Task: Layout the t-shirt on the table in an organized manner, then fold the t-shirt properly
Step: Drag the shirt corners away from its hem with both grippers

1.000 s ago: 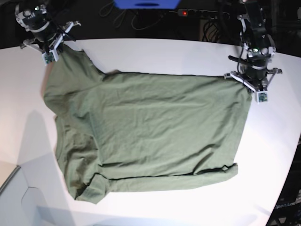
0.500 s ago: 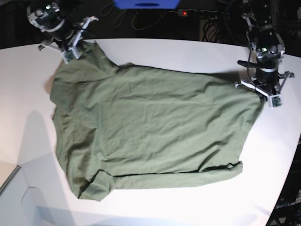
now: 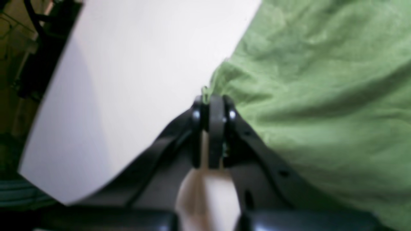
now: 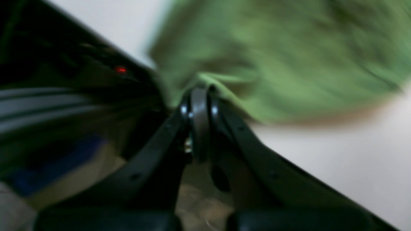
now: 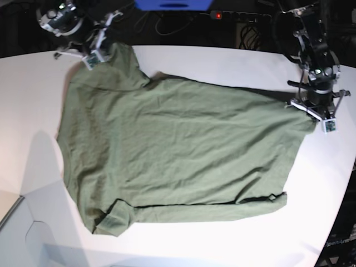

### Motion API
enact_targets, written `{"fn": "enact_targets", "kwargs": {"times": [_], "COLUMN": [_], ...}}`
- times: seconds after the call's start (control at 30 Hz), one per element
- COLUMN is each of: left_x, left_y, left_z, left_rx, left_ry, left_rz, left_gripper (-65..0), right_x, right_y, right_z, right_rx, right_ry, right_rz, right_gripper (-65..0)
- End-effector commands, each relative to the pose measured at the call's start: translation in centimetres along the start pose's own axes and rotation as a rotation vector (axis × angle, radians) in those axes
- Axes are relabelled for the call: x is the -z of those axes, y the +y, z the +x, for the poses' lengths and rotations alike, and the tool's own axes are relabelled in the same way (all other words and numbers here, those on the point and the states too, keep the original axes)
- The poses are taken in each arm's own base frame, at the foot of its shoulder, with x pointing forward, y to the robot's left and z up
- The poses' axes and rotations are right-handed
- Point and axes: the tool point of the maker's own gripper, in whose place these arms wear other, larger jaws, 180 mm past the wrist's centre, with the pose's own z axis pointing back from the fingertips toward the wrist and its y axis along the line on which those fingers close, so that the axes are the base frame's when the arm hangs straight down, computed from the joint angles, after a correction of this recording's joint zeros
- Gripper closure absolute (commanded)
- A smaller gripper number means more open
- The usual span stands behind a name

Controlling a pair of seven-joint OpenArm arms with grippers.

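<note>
Pretty blurry shot, but the right claw (image 4: 199, 93) is pinched tight on a bunched edge of the green t-shirt (image 4: 289, 57), white table (image 4: 337, 154) underneath.

You have 1 t-shirt (image 5: 178, 150), olive green | 1 table (image 5: 233, 245), white | 2 grippers: 1 left gripper (image 3: 212, 102), 1 right gripper (image 4: 199, 96) | 2 arms | 1 blue object (image 5: 173, 4) behind the table's far edge | 1 power strip (image 5: 233, 15) with 1 red light beside it.
</note>
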Motion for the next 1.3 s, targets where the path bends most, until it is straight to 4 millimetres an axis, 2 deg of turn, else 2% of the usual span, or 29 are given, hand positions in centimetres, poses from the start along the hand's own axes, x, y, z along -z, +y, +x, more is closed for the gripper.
{"fn": "enact_targets", "kwargs": {"times": [0.0, 0.07, 0.13, 0.23, 0.33, 0.53, 0.67, 0.77, 0.87, 0.93, 1.13, 1.2, 1.27], "left_x": [-0.4, -0.8, -1.1, -1.2, -1.1, -1.0, -1.0, -1.0, -1.1, -1.1, -1.3, -1.5, -1.2], "left_y": [1.3, 2.9, 3.6, 3.7, 3.5, 3.2, 3.3, 3.4, 3.2, 3.4, 4.1, 5.3, 5.2], "left_z": [1.9, 2.2, 2.7, 3.0, 2.8, 2.2, 1.7, 0.2, -0.7, -0.8, -0.9, -0.8, -0.5], "left_rx": [0.003, -0.02, -0.026, -0.022, -0.024, -0.03, -0.036, -0.034, -0.037, -0.037, -0.036, -0.066, -0.077], "left_ry": [-0.061, -0.073, -0.089, -0.095, -0.089, -0.075, -0.052, 0.041, 0.096, 0.098, 0.106, 0.098, 0.087], "left_rz": [0.033, 0.074, 0.092, 0.095, 0.09, 0.085, 0.087, 0.089, 0.085, 0.088, 0.11, 0.136, 0.133], "left_gripper": [-0.4, -0.4, -0.4, -0.4, -0.4, -0.9, -2.1, -7.9, -13.7, -16.6, -20.2, -21.0, -21.7], "right_x": [-0.4, -0.7, -1.0, -1.0, -0.9, -0.3, -0.2, -0.2, -0.4, -0.4, -1.4, -1.8, -1.9], "right_y": [-0.8, -2.3, -3.6, -3.9, -3.6, -0.2, 0.3, 0.0, -0.6, -0.9, -5.8, -7.8, -8.9], "right_z": [0.9, 0.7, 0.8, 0.9, 0.8, 0.9, 1.0, 1.1, 0.9, 1.1, 1.5, 2.2, 3.0], "right_rx": [0.002, 0.015, 0.014, 0.011, 0.011, -0.017, -0.022, -0.022, -0.042, -0.043, 0.002, 0.022, 0.044], "right_ry": [-0.041, -0.04, -0.042, -0.042, -0.037, -0.037, -0.039, -0.041, -0.037, -0.041, -0.054, -0.075, -0.1], "right_rz": [-0.017, -0.061, -0.094, -0.1, -0.09, 0.002, 0.017, 0.009, 0.003, -0.004, -0.143, -0.2, -0.235], "right_gripper": [0.0, 0.0, 0.0, 0.0, 0.0, -0.5, -13.2, -24.8, -31.5, -33.7, -34.7, -34.8, -34.8]}}
